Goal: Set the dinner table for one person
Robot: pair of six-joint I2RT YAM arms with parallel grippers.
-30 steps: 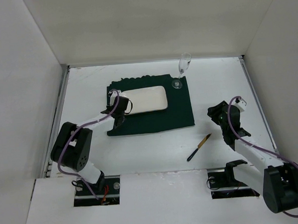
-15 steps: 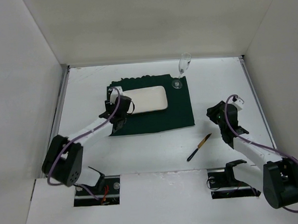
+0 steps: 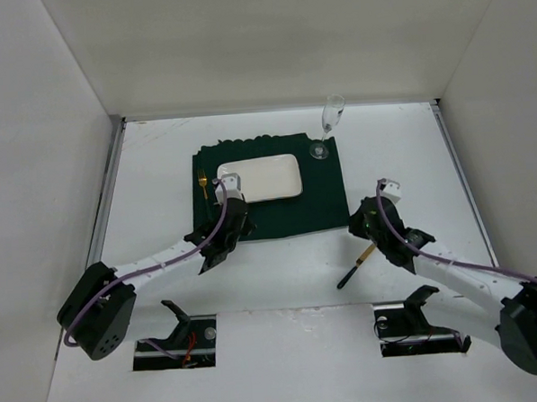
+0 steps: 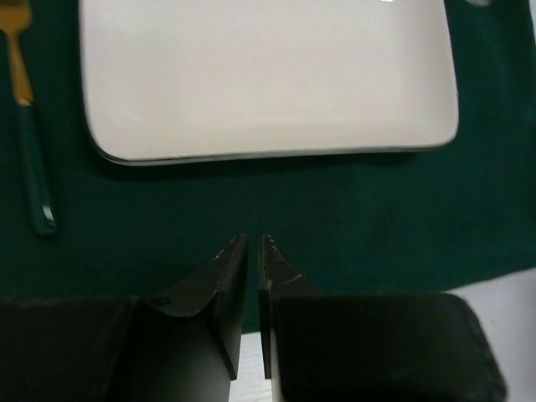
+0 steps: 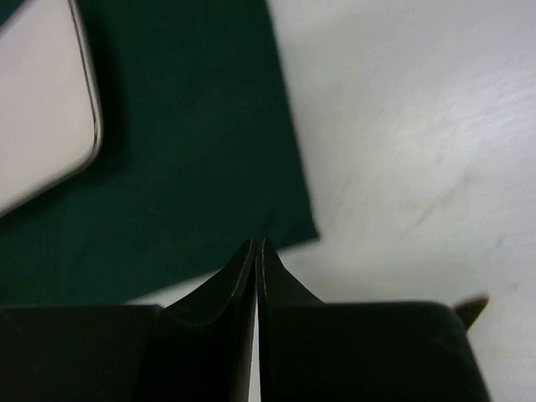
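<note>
White dinner table (image 3: 158, 153), white walls (image 3: 260, 48) around; placemat (image 3: 313, 199) seemingly rumpled.

The left arm (image 3: 159, 258) and right arm (image 3: 454, 267) are white with black joints, purple cables (image 3: 220, 206), black pincer fingers (image 4: 219, 289).

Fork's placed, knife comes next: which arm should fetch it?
Right. The right gripper is beside the knife, on that side of the table; the left gripper is across the placemat, farther away.

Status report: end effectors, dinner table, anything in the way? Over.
Left end effector slightly open, right end effector shut, both empty. Dinner table: fork, plate, glass on placemat; knife on bare table. Nothing blocking knife.
</note>
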